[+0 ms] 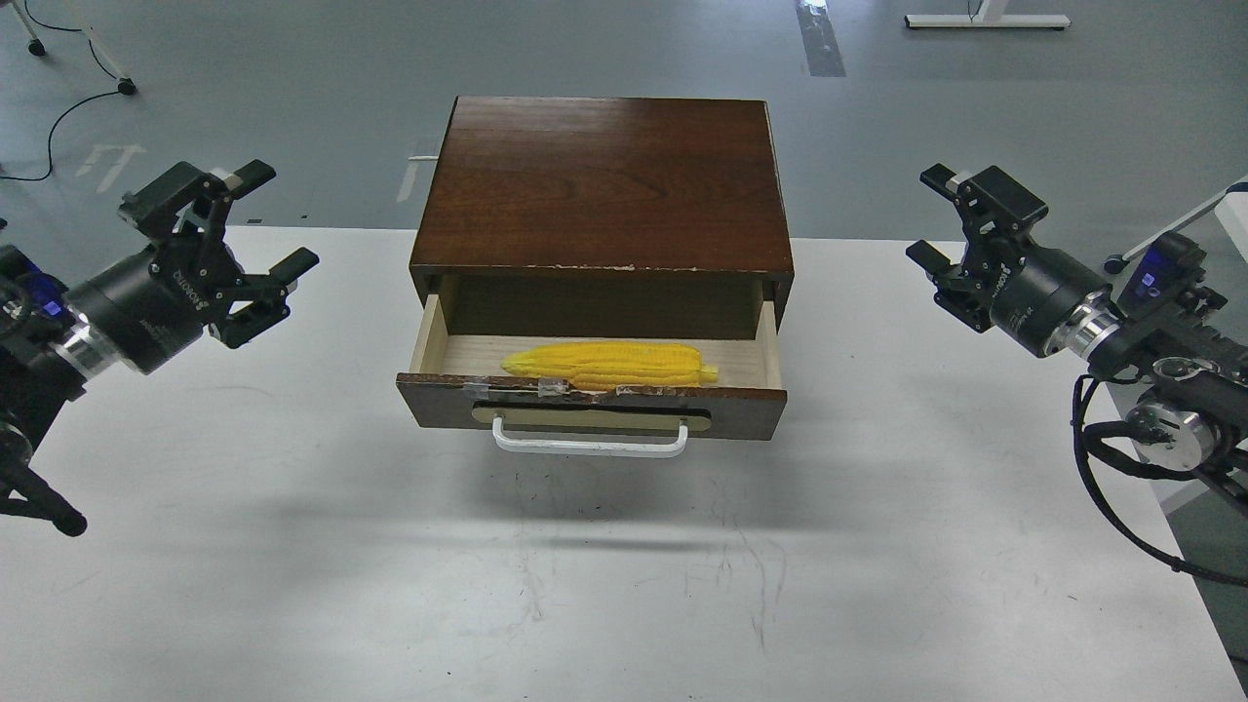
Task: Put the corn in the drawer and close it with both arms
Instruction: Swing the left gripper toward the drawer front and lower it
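Corn (609, 364) lay lengthwise inside the drawer (591, 404), against its front panel, yellow, tapered end to the left. Drawer stood pulled open; dark chipped front, white bar handle.

We take the white table (292, 585) as our landmark. Its top is matte and scuffed, with faint dark scratches near the middle of its front half, and soft shadows lie across it. Beyond its far edge we see a grey floor (624, 49), smooth and evenly lit. On the floor past the table's far left corner a black cable (58, 122) curls beside pale painted marks (109, 164). A strip of grey tape (821, 39) lies further back, and to its right stands a white furniture foot (985, 19).
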Robot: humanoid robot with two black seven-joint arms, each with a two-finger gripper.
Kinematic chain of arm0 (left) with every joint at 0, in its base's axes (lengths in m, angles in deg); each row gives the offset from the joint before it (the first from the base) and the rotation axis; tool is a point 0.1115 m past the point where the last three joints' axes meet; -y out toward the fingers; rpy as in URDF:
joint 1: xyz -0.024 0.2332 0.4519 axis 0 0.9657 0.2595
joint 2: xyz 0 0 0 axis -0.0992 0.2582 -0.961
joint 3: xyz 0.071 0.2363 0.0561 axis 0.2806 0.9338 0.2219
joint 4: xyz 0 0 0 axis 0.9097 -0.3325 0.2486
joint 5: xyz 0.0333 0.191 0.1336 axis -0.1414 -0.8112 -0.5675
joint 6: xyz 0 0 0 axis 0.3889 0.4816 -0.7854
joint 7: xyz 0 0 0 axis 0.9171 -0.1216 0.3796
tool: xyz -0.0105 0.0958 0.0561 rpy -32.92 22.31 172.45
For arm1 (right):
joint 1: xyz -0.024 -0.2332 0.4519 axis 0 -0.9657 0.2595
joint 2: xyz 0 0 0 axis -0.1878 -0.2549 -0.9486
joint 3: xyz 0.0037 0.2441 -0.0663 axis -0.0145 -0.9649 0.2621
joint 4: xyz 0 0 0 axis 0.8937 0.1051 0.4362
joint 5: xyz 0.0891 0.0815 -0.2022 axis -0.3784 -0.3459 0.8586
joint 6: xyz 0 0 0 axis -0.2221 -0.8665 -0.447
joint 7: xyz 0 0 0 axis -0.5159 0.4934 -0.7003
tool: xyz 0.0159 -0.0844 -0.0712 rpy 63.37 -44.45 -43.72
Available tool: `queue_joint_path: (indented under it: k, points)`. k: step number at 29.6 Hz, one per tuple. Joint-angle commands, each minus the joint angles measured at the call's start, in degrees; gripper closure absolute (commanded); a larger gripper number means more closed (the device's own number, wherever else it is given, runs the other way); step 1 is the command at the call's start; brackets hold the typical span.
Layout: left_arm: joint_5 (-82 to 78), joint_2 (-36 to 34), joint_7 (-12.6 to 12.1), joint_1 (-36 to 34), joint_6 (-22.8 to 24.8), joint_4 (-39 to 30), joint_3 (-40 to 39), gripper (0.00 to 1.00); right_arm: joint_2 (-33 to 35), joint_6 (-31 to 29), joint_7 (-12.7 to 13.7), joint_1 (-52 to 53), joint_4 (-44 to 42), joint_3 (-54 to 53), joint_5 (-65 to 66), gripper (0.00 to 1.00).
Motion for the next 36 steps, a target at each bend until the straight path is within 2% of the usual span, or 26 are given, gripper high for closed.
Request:
queue_joint_path:
  k: [1,5,10,13,14,15,16,17,19,22,23,24,25,29,36]
  points:
    - [-10.7,-0.2,0.0,-4.8,0.0,-9.6,0.0,0.0,0.3,0.0,0.0,-0.3,0.0,0.0,0.0,0.01]
    - [-28.5,4.7,0.0,-8.2,0.0,-17.2,-0.1,0.01,0.2,0.0,0.0,-0.3,0.0,0.0,0.0,0.01]
    - [-42.6,10.3,0.0,-8.8,0.0,-20.9,0.1,0.03,0.2,0.0,0.0,-0.4,0.0,0.0,0.0,0.01]
    - [-51.3,14.0,0.0,-8.1,0.0,-22.4,1.0,0.1,0.3,0.0,0.0,-0.8,0.0,0.0,0.0,0.01]
    - [-52.6,15.3,0.0,-7.5,0.0,-22.5,1.2,0.16,0.3,0.0,0.0,-0.9,0.0,0.0,0.0,0.01]
    - [-52.6,15.3,0.0,-7.5,0.0,-22.5,1.2,0.16,0.3,0.0,0.0,-0.9,0.0,0.0,0.0,0.01]
    - [-53.0,16.2,0.0,-6.4,0.0,-22.6,2.4,0.27,0.3,0.1,0.0,-1.1,0.0,0.0,0.0,0.01]
    - [-53.0,16.5,0.0,-5.7,0.0,-22.6,3.6,0.44,0.4,0.0,0.0,-1.3,0.0,0.0,0.0,0.01]
    - [-53.1,16.6,0.0,-4.7,0.0,-23.1,5.0,0.63,0.4,0.0,0.0,-1.6,0.0,0.0,0.0,0.01]
    - [-53.1,16.3,0.0,-2.5,0.0,-23.5,6.2,0.82,0.4,0.1,0.0,-1.9,0.0,0.0,0.0,0.01]
    - [-53.1,16.2,0.0,-0.3,0.0,-23.5,6.3,0.94,0.3,0.1,0.0,-1.9,0.0,0.0,0.0,0.01]
    - [-53.1,16.2,0.0,-0.2,0.0,-23.5,6.3,0.94,0.3,0.1,0.0,-1.9,0.0,0.0,0.0,0.01]
    - [-53.2,15.9,0.0,2.9,0.0,-23.6,6.2,1.0,0.3,0.0,0.0,-1.9,0.0,0.0,0.0,0.01]
    - [-53.2,15.6,0.0,9.7,0.0,-23.3,5.8,1.0,0.2,0.1,0.0,-2.3,0.0,0.0,0.0,0.01]
    - [-51.8,14.7,0.0,16.7,-5.2,-22.2,5.4,1.0,0.2,0.0,0.0,-3.1,0.0,0.0,0.0,0.01]
